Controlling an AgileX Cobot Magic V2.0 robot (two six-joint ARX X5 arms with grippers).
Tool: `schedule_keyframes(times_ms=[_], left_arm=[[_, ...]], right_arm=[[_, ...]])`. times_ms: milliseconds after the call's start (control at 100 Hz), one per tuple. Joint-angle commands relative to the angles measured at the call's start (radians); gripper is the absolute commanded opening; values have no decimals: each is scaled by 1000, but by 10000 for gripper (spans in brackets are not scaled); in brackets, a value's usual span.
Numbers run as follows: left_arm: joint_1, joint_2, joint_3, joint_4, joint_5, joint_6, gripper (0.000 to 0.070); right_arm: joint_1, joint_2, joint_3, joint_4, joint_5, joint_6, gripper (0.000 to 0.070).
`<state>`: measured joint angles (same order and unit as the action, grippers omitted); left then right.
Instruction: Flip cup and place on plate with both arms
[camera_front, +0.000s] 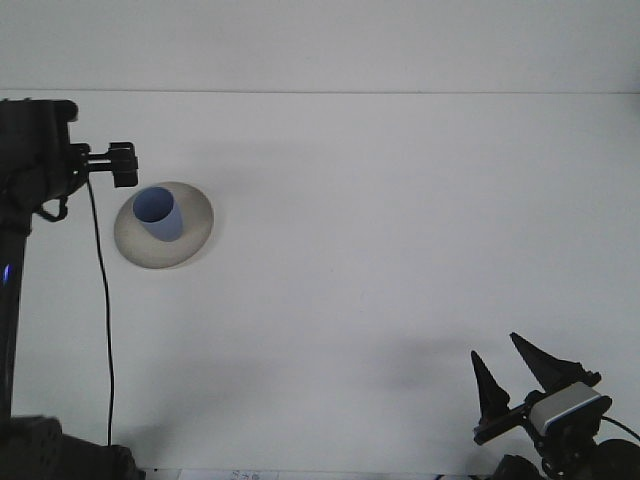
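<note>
On a plain white bench (400, 250), blue cup (159, 214) upright on plate (190, 235) near left edge; left claw (122, 165) empty but how far open unclear, right claw (512, 375) wide by front-right corner; best to retreat slowly, avoiding knocks.

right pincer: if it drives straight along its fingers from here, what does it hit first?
Likely nothing. The right pincer points up and slightly left over bare table; the blue cup on the plate sits far off to the left. Depth is unclear.
</note>
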<state>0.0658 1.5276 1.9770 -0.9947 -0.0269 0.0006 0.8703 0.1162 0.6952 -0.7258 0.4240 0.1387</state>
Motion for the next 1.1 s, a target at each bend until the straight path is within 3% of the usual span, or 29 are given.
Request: schedule_keyframes(times_ms=[0, 170, 420, 670, 960, 990, 1030, 1090], left_arm=[[1, -64, 22, -2, 5, -19, 624], [-12, -283, -102, 33, 120, -40, 624], [-117, -763, -696, 301, 195, -118, 624], [-167, -1167, -1149, 441, 197, -234, 624], [-167, -1289, -1241, 467, 224, -275, 611], [-167, -1289, -1241, 465, 224, -277, 580], [-167, -1289, -1241, 463, 231, -280, 443], [-167, -1289, -1241, 454, 238, -280, 89]], right_arm=[[9, -4, 3, 8, 21, -1, 444], [9, -4, 3, 7, 26, -1, 444], [9, -4, 3, 7, 29, -6, 444], [9, -4, 3, 7, 29, -11, 444], [9, -4, 3, 7, 22, -8, 434], [9, -4, 3, 7, 22, -8, 389], [9, -4, 3, 7, 22, -8, 264], [9, -4, 3, 6, 22, -8, 13]])
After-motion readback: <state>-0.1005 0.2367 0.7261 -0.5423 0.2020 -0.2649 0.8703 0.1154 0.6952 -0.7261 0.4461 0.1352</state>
